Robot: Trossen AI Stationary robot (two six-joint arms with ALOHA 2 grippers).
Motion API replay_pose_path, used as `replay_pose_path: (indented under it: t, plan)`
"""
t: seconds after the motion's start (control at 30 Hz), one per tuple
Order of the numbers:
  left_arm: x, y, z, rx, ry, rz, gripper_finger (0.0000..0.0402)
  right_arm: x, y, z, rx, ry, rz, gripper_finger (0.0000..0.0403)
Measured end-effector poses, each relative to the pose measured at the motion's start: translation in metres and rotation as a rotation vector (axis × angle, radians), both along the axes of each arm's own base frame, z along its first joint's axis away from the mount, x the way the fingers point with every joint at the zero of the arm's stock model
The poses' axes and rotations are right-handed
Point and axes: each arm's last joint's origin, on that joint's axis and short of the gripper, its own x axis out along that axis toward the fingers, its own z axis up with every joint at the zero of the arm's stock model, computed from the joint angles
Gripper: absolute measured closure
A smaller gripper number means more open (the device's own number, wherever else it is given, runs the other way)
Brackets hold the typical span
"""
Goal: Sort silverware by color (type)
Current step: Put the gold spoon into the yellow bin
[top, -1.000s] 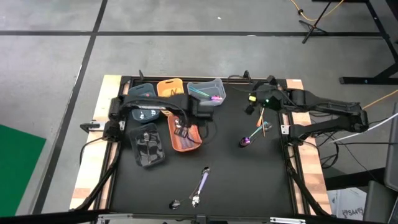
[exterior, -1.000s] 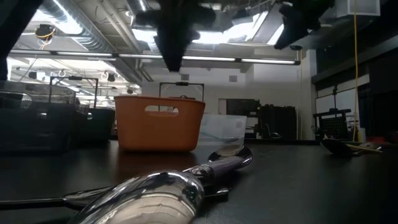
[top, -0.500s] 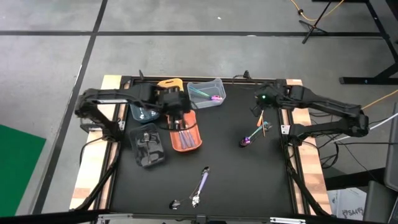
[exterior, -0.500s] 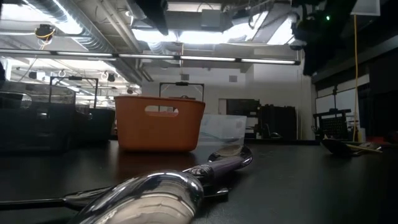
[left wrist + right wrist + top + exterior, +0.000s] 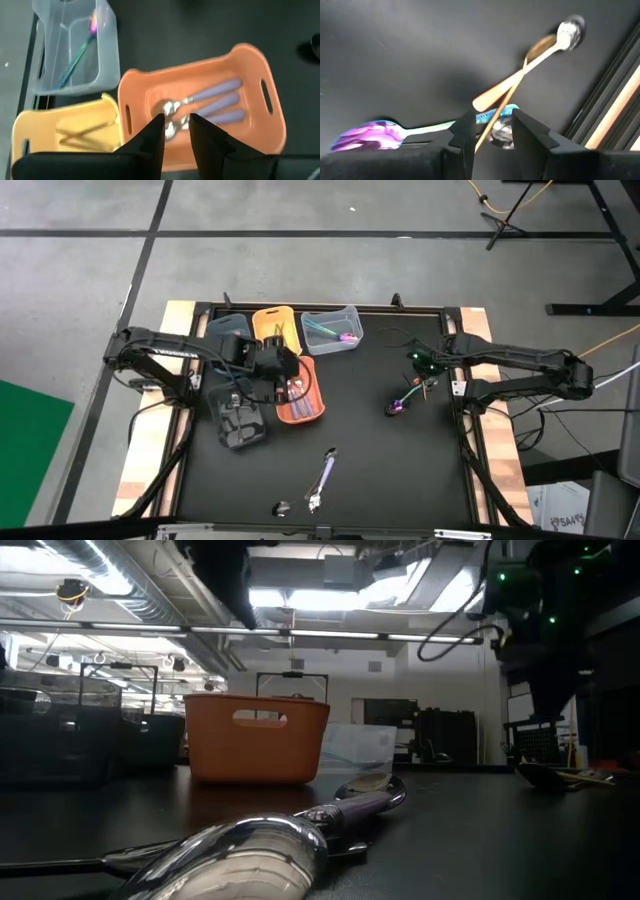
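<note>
My right gripper [image 5: 421,366] [image 5: 494,131] hangs open just above a small heap of silverware on the mat's right side. The heap holds a purple iridescent spoon [image 5: 367,135] [image 5: 396,406], an orange-gold spoon [image 5: 520,80], a thin gold piece [image 5: 501,110] lying across it, and a bit of blue handle [image 5: 487,116]. My left gripper [image 5: 281,366] [image 5: 176,131] is open over the far end of the orange bin [image 5: 150,95], where purple-handled silverware [image 5: 217,100] lies on the bottom. A purple-handled piece [image 5: 323,476] and a dark one [image 5: 282,507] lie near the front edge.
Several bins stand at the far left. These are a clear one [image 5: 345,317] with a teal-and-pink piece, a yellow one [image 5: 260,317] [image 5: 30,135] with gold pieces, a blue-grey one [image 5: 222,327] and a dark one [image 5: 222,423]. Open mat lies between bins and heap. The table's right rail [image 5: 615,100] runs beside the heap.
My right gripper has come down and toward the near edge onto the heap of silverware, rolling as it went; its fingers stay open. My left arm has drawn back toward the table's left edge, and its gripper has stayed over the orange bin, rising a little and turning.
</note>
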Motion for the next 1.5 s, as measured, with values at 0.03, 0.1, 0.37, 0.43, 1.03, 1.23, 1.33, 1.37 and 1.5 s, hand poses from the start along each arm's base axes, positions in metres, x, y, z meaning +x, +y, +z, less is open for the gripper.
replay_pose_path:
  t: [0.03, 0.1, 0.37, 0.43, 1.03, 1.23, 1.33, 1.37, 1.5]
  plan:
    - [0.001, 0.000, -0.003, 0.000, -0.006, 0.000, 0.0319, -0.001, 0.000, -0.003, 0.004, 0.009, -0.007, 0.0292]
    - [0.002, 0.000, -0.011, 0.000, -0.005, 0.001, 0.0319, -0.003, 0.001, -0.008, 0.007, 0.022, -0.027, 0.0292]
    - [0.007, 0.000, -0.015, 0.000, -0.054, -0.002, 0.0319, -0.005, 0.001, -0.035, -0.027, 0.002, -0.062, 0.0292]
    - [0.007, 0.000, -0.015, 0.001, -0.057, -0.002, 0.0319, -0.006, 0.001, -0.041, -0.020, -0.005, -0.063, 0.0292]
    - [0.008, 0.000, -0.014, 0.001, -0.072, -0.002, 0.0319, -0.017, 0.004, -0.073, -0.049, 0.008, -0.140, 0.0292]
    - [0.009, 0.000, -0.014, 0.001, -0.078, -0.002, 0.0319, -0.019, 0.004, -0.075, -0.072, 0.020, -0.144, 0.0292]
    - [0.011, 0.000, -0.012, 0.000, -0.102, -0.002, 0.0319, -0.018, 0.003, -0.075, -0.100, 0.018, -0.150, 0.0292]
    - [0.011, 0.000, -0.012, 0.000, -0.108, -0.002, 0.0319, -0.018, 0.003, -0.075, -0.101, 0.018, -0.150, 0.0292]
    - [0.011, 0.000, -0.012, 0.000, -0.114, -0.002, 0.0319, -0.018, 0.003, -0.075, -0.098, 0.018, -0.149, 0.0292]
